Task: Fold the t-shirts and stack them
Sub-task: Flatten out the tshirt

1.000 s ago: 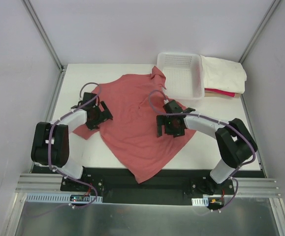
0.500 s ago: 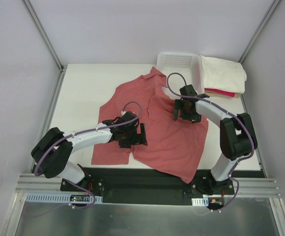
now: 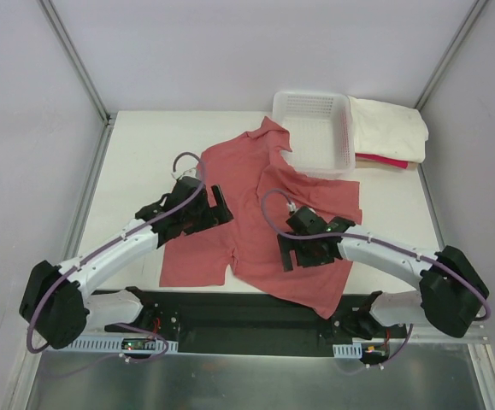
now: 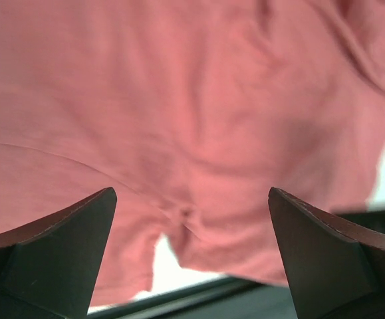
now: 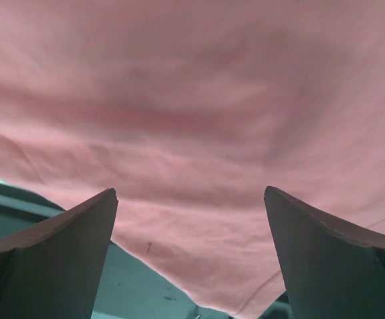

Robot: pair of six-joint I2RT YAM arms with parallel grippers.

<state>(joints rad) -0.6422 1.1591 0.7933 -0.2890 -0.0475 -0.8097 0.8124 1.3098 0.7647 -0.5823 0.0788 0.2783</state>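
Step in hand, prob.: spread the salmon-red tee (image 3: pixel 264 213) flat before 1st fold. Lies rumpled mid-worktop (image 3: pixel 136 162), top edge up against near-left corner of basket (image 3: pixel 315 128), bottom R corner hanging over near edge onto the base rail. L fingers (image 4: pixel 52 259) spread fully wide, holding nothing, well above the cloth nr the notch where a sleeve meets the body. R fingers (image 5: pixel 52 252) likewise wide apart & empty, low over the hem area nr the front edge. To do it well: pick 2 pts well apart on the same edge (both hem corners, or shoulder + hem corner). Pinch a single layer only, not a bunched fold. Lift just enough to clear, then pull away from basket & back from the overhang to get the whole tee onto the worktop. Tension evenly w/ both arms to draw wrinkles out, and check for sleeves flat, not tucked under, before folding. Risks, as judged: snagging collar on basket, or dragging cloth further off the edge. Count: tees 3, i.e. 1 salmon-red (open, in work), 1 cream-white tee (image 3: pixel 390 128) folded far R beside basket, 1 bright pink-red tee (image 3: pixel 388 161) under the cream one, only a strip showing. Baskets 1. Arms 2.
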